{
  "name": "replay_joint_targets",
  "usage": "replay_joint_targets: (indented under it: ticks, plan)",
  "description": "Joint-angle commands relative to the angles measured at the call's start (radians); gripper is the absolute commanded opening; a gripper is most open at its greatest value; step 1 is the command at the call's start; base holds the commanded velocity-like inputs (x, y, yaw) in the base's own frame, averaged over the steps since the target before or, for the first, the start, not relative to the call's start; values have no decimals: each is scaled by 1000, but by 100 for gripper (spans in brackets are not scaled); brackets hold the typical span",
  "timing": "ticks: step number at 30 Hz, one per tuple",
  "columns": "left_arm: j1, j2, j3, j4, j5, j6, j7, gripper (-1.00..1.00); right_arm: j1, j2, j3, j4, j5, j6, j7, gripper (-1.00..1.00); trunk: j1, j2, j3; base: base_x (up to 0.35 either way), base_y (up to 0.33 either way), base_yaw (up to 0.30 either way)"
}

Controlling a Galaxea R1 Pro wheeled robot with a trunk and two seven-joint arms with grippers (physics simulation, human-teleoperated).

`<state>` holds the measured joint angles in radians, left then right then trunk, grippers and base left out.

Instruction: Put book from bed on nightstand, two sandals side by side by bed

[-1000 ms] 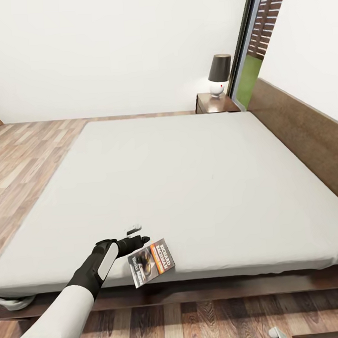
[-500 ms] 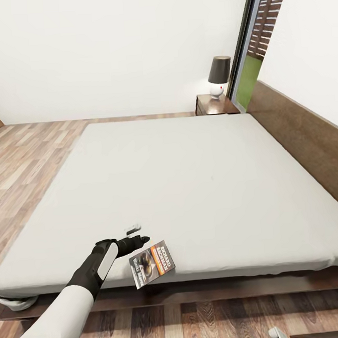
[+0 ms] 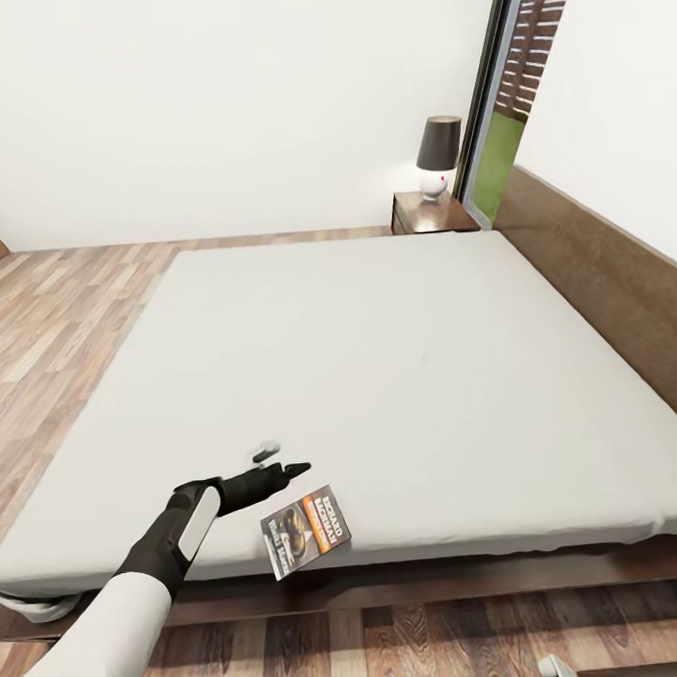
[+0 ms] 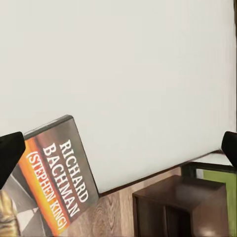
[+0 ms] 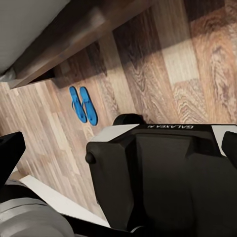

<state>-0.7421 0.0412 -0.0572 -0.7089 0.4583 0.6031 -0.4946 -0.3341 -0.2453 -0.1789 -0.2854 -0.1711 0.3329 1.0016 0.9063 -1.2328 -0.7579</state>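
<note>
The left gripper has lifted slightly and swung away from the book since a second ago, its fingers spread and empty. The book lies flat at the bed's near edge: grey cover, orange band, white "Richard Bachman" lettering. Right gripper: fingers apart, two sandals paired on the floor.

The book lies on the bed's near edge, nightstand beyond the far corner.
</note>
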Motion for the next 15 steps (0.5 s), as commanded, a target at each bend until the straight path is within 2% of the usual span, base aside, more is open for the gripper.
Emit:
replay_joint_targets:
  ticks: [1,4,5,8,10,11,13,15]
  plan:
    - [0,6,-3,-1,7,7,-7,100,0,0,-1,0,-7,9,2,100,-4,7,3,0,0,0]
    - [1,25,-3,4,8,15,-51,100,0,0,-1,0,-7,9,3,100,-15,28,12,0,0,0]
    - [2,37,-3,18,7,18,-82,100,0,0,-1,0,-7,9,3,100,-19,35,15,0,0,0]
    - [10,75,-3,90,5,20,-176,100,0,0,-1,0,-7,9,3,100,-31,56,24,0,0,0]
    - [13,107,-3,177,0,12,-257,100,0,-1,-1,0,-7,9,3,100,-38,70,31,0,0,0]
    - [15,131,-3,255,-3,-10,-310,100,0,0,-1,0,-7,9,2,100,-42,77,34,0,0,0]
    - [16,156,-3,336,-4,-57,-352,100,0,0,-1,0,-7,9,3,100,-50,91,40,0,0,0]
    - [17,208,-4,523,-6,-216,-441,100,0,0,-1,0,-7,9,3,100,-58,105,46,0,0,0]
